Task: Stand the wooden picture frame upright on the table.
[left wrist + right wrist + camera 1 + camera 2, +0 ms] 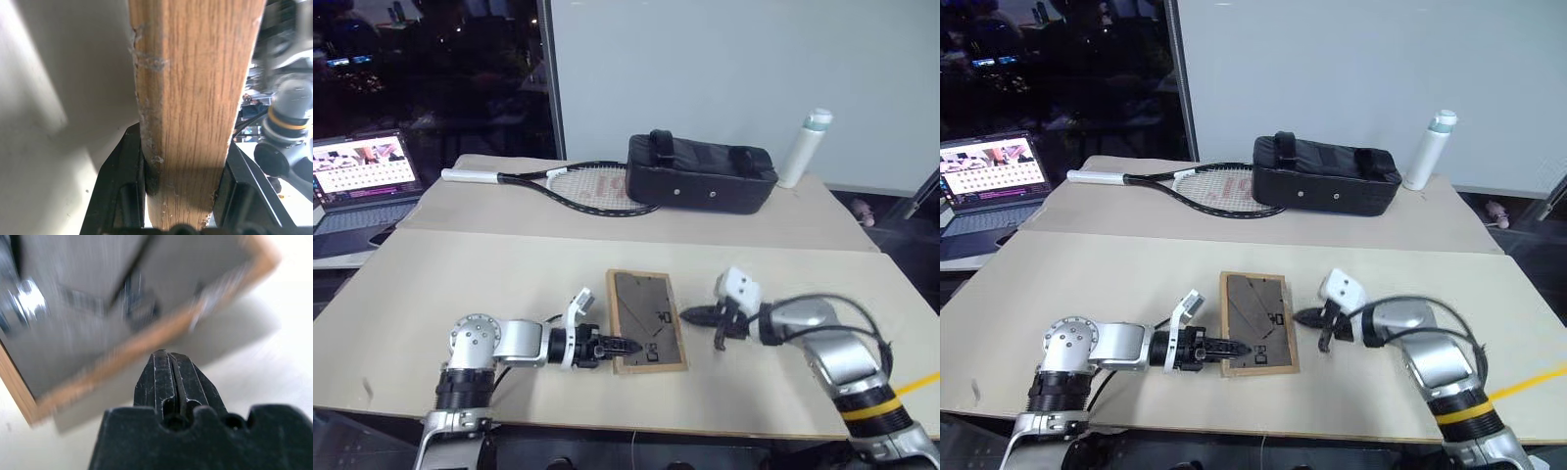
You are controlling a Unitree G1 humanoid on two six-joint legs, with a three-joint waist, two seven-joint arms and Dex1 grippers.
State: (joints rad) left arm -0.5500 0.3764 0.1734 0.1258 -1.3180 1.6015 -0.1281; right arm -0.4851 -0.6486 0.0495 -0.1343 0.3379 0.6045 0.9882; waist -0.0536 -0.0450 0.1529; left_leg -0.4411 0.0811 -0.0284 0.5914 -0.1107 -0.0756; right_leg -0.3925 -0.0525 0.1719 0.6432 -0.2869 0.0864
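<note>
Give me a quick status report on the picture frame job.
Left end effector clamped on the wooden picture frame edge. Right end effector shut, just off the frame's right side. Frame back up, not yet upright on the table. Nothing in the way.

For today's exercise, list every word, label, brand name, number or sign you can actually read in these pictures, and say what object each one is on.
No text can be read.
Laptop screen: rows of small marks, too small to read.
Tennis racket: reddish marks on the strings, too blurred to read.
Wooden picture frame: no writing on its back board.
Black bag and white bottle: no legible label.
</note>
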